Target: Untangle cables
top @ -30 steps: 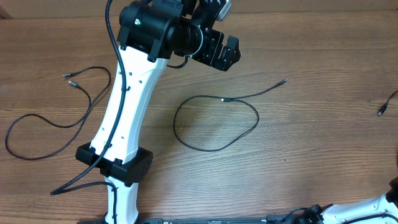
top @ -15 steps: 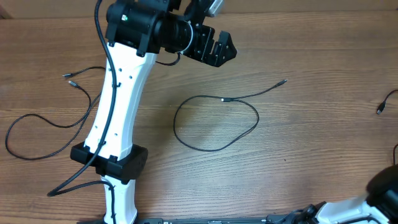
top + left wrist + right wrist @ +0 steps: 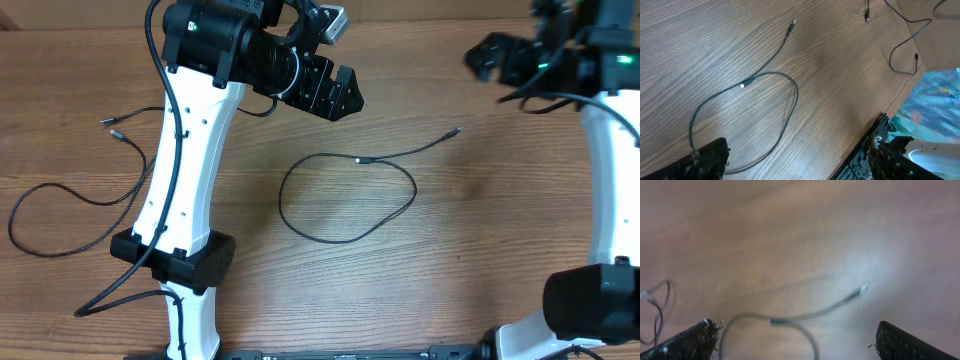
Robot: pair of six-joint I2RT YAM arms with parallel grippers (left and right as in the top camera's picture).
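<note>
Overhead, the cable lies looped near the left gripper, farther from the right gripper; left wrist, jaws wide apart and empty, loop ahead between them; right wrist, likewise wide and empty, blurred cable ahead.

Matt wood-grain table, thin matt black cables

Cams: fixed overhead plus two wrist.
Overhead looks straight down on part of the table. Wrist views slant down, closer in, right one blurred; all three share the looped cable.
</note>
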